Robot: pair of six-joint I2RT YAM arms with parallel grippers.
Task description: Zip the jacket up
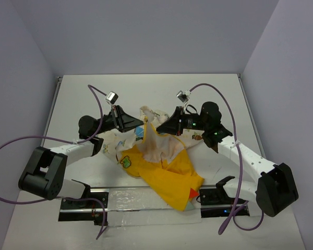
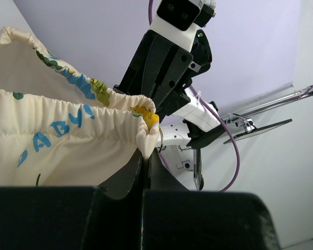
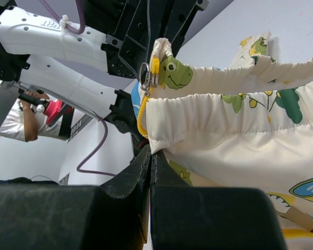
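Note:
The jacket [image 1: 164, 169] lies crumpled mid-table, bright yellow with a green patch and a red tip, its cream cartoon-print lining turned up. My left gripper [image 1: 142, 123] is shut on the corner of the cream gathered hem [image 2: 145, 147], lifted off the table. My right gripper [image 1: 159, 126] is shut on the facing hem corner [image 3: 155, 148], just under the yellow zipper teeth [image 3: 141, 117] and the metal zipper pull ring [image 3: 144, 73]. The two grippers sit close together, almost touching, above the jacket.
The right arm [image 2: 167, 62] fills the left wrist view just beyond the hem; the left arm [image 3: 57, 36] fills the right wrist view. A black rail with clear plastic [image 1: 120, 200] runs along the near edge. White walls enclose the table [image 1: 146, 91].

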